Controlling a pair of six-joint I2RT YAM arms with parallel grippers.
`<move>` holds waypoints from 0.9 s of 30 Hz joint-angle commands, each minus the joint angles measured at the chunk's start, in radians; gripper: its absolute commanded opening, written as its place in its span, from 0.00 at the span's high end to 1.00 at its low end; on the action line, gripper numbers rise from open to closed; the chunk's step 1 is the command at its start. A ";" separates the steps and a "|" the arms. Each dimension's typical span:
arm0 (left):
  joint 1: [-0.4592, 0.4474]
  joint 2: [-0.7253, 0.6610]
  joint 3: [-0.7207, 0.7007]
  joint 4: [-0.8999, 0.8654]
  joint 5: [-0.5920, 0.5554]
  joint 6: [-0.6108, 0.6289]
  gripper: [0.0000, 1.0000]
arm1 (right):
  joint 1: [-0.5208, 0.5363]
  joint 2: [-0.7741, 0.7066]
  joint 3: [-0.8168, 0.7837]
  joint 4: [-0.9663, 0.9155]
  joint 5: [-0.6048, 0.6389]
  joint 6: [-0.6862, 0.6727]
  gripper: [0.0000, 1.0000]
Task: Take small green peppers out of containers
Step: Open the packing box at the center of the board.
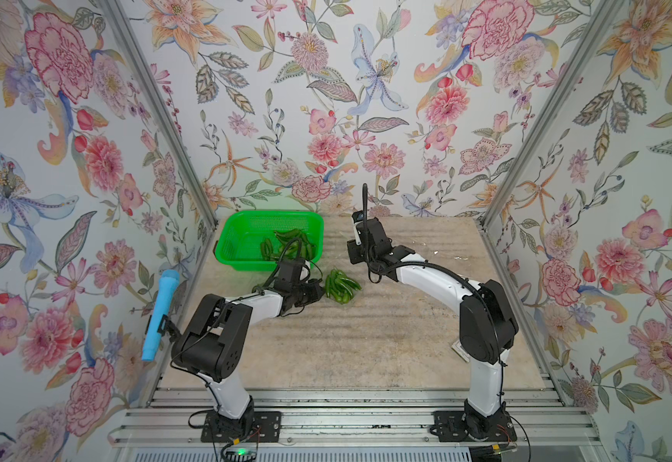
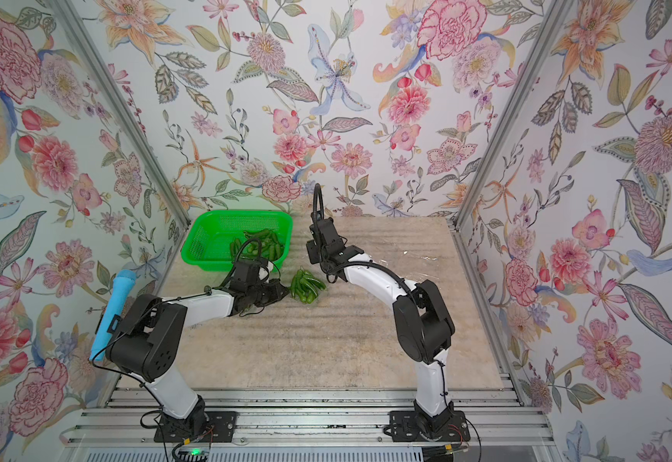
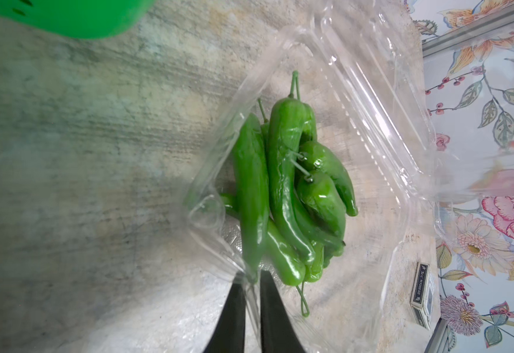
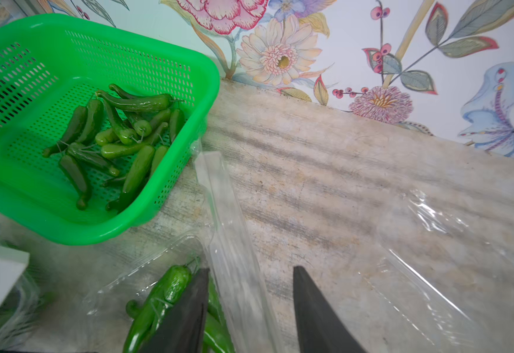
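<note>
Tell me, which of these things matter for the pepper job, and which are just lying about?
Job: small green peppers in the open clear pack; empty clear pack; green basket holding loose peppers.
Lying about: blue foam microphone at the wall; small card box on the table.

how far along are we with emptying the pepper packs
Done: a batch of peppers lies in the basket, and an empty pack lies aside. In hand: left gripper pinches the open pack's edge; right gripper is open. Remaining: the packed peppers.
</note>
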 commanded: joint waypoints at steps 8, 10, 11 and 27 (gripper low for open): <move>0.011 -0.048 0.053 -0.063 -0.029 0.018 0.79 | -0.074 0.053 0.081 -0.050 -0.001 -0.074 0.31; 0.011 -0.057 0.057 -0.073 -0.039 0.022 0.79 | -0.079 0.023 0.047 -0.007 0.022 -0.081 0.20; 0.013 -0.058 0.061 -0.082 -0.042 0.025 0.78 | -0.085 0.006 0.026 0.017 0.021 -0.082 0.19; 0.017 -0.203 0.067 -0.123 -0.140 0.073 0.64 | -0.029 -0.114 -0.184 0.018 -0.266 -0.065 0.46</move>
